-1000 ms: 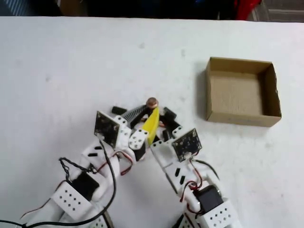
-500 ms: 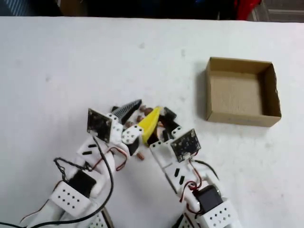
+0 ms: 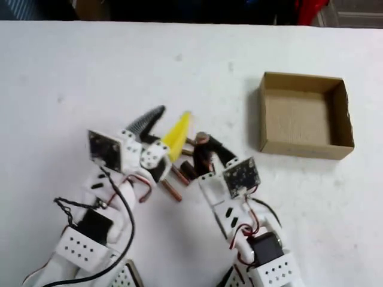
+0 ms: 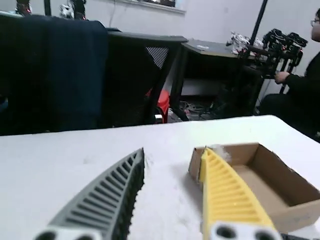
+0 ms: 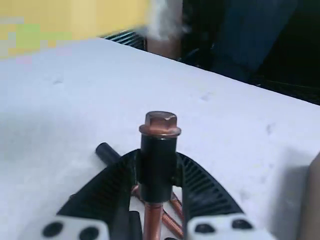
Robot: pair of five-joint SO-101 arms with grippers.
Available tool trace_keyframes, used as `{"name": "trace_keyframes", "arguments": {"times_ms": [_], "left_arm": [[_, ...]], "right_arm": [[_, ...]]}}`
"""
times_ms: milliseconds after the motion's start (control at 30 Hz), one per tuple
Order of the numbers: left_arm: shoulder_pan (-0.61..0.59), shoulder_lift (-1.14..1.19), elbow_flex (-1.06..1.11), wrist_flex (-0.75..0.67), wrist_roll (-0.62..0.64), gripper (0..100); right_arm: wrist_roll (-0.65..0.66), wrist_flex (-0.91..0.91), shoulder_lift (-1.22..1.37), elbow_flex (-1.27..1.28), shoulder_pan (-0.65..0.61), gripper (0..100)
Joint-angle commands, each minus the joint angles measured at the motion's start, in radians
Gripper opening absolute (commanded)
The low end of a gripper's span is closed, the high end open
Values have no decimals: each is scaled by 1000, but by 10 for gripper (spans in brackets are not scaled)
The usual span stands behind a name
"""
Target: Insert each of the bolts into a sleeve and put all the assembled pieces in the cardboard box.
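Because the bolt (image 5: 160, 124) was already seated in its sleeve (image 5: 157, 162), the right pincer (image 5: 157, 167) clamped the smooth black tube upright. The coppery hexagonal head stood above its ribbed black fingers (image 5: 205, 192), seemingly ready for carrying. Close by, between the two pincers, lay loose bolts (image 3: 173, 190), thin coppery rods on the white table (image 3: 90, 72). Beside it the left pincer (image 4: 172, 152) gaped empty, one finger grey, one yellow. Farther off, on the right pincer's outer side, sat the open cardboard box (image 3: 299, 146), empty.

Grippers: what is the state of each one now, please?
Left gripper: open, empty.
Right gripper: shut on a sleeve with a bolt in it.
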Motion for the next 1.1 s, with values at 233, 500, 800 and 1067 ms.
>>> {"name": "trace_keyframes", "arguments": {"times_ms": [233, 500, 800, 1067], "left_arm": [[-199, -13, -127, 253, -6, 199], [-232, -13, -322, 733, -6, 199], [-232, -13, -338, 852, -8, 37], [-232, -13, -334, 999, -8, 24]], "right_arm": [[15, -1, -13, 8, 170, 18], [15, 10, -7, -23, 298, 17], [17, 209, -5, -204, 406, 17], [94, 298, 10, -319, 452, 17]]}}
